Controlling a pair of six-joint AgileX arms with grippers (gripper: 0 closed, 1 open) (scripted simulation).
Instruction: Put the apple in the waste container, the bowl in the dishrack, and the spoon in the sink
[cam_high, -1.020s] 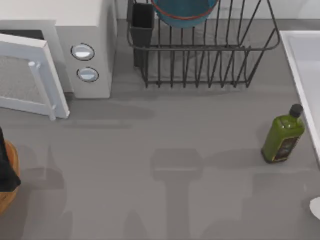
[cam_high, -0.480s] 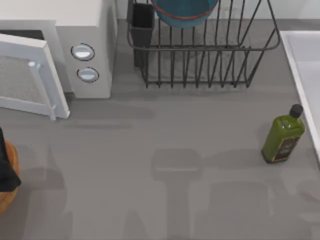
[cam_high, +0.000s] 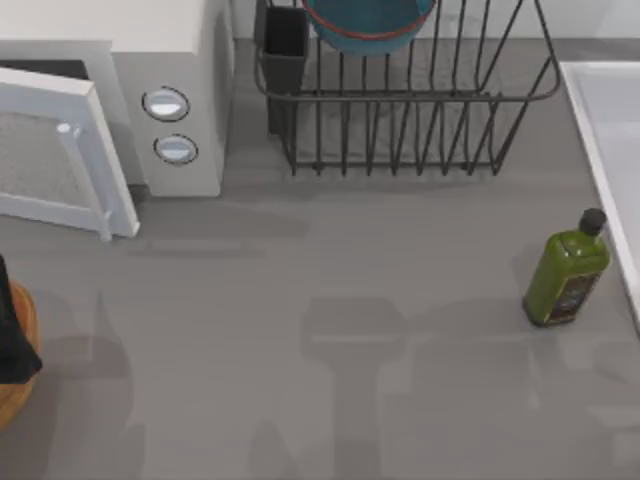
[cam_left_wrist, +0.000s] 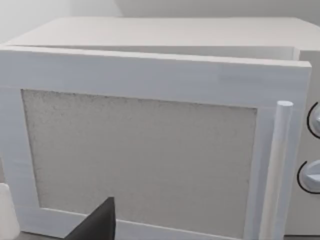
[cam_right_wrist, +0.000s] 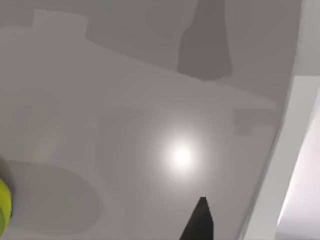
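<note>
The teal-blue bowl (cam_high: 368, 20) with its reddish rim sits inside the black wire dishrack (cam_high: 410, 110) at the back of the table. The pale sink (cam_high: 612, 140) runs along the right edge, and its white rim (cam_right_wrist: 292, 150) lies close beside my right gripper (cam_right_wrist: 198, 220), a dark tip low over the table. The orange-brown waste container (cam_high: 18, 385) pokes in at the far left, partly covered by my black left arm (cam_high: 8, 335). My left gripper (cam_left_wrist: 97, 226) faces the microwave door. The apple shows at the lower left edge of the right wrist view, and the spoon is out of view.
A white microwave (cam_high: 165, 100) stands at the back left with its door (cam_high: 70, 150) swung open toward the table's front. A green bottle (cam_high: 566, 272) stands near the sink, with a dark cutlery cup (cam_high: 285, 50) at the rack's left end.
A pale shape at the top view's lower right edge a second ago has gone out of the picture. The shadows at the front right have shifted. The left arm has stayed put.
</note>
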